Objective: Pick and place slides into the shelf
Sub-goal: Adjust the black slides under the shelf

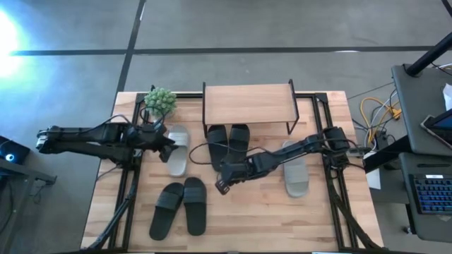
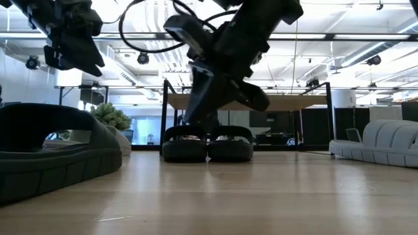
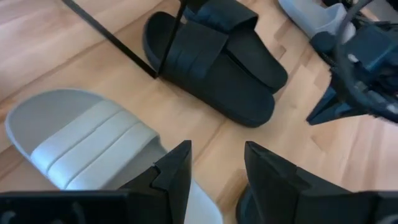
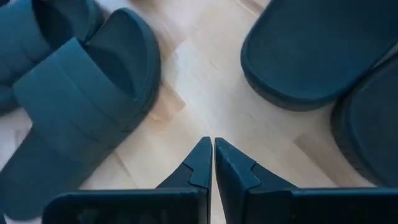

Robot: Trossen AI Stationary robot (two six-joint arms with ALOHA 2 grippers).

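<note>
The shelf (image 1: pixel 247 104) stands at the table's far middle. One pair of black slides (image 1: pixel 227 144) lies on the table in front of it, toes under the board (image 2: pixel 208 143). A second black pair (image 1: pixel 180 206) lies near the near edge. One light grey slide (image 1: pixel 176 149) lies left, another (image 1: pixel 295 168) right. My left gripper (image 1: pixel 166 141) hovers open above the left grey slide (image 3: pixel 81 143), raised off the table (image 2: pixel 72 39). My right gripper (image 1: pixel 222 185) hangs shut between the two black pairs (image 4: pixel 213 155), touching nothing.
A small green plant (image 1: pixel 160 101) stands at the far left beside the shelf. Black cables (image 1: pixel 212 152) run over the table near the shelf-side black pair. Bare wood (image 1: pixel 282 219) lies at the near right. A desk with a keyboard (image 1: pixel 431 190) stands right of the table.
</note>
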